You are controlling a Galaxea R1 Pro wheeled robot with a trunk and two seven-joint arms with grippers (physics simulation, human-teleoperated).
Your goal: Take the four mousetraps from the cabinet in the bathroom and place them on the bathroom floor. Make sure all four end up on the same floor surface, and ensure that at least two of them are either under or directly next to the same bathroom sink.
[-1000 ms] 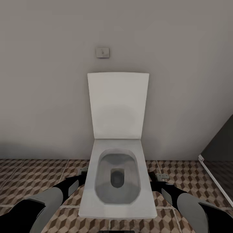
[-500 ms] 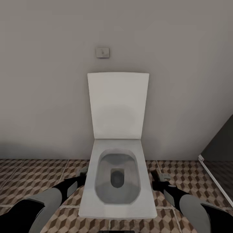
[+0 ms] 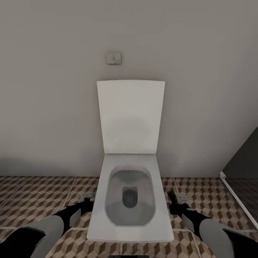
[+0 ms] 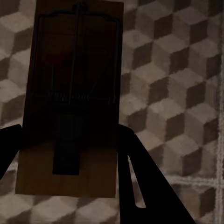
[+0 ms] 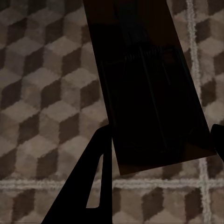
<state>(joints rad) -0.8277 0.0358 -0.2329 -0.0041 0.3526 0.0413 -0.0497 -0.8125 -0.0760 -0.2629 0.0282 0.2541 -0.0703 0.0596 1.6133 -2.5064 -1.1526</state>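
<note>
Cube-patterned bathroom floor (image 3: 32,200) flanking central white toilet (image 3: 130,200), left gripper (image 4: 70,140) clamping mousetrap (image 4: 70,102), right gripper (image 5: 158,140) clamping second mousetrap (image 5: 144,84).

Brown mousetrap (image 4: 70,107) (cube-patterned floor (image 4: 177,70)).

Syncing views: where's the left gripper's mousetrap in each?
Head: at left gripper tip beside toilet, too small to make out.
Left wrist: mousetrap centre-left, between the fingers.
Right wrist: second trap, the right gripper's.
Shared: cube-pattern floor.
</note>
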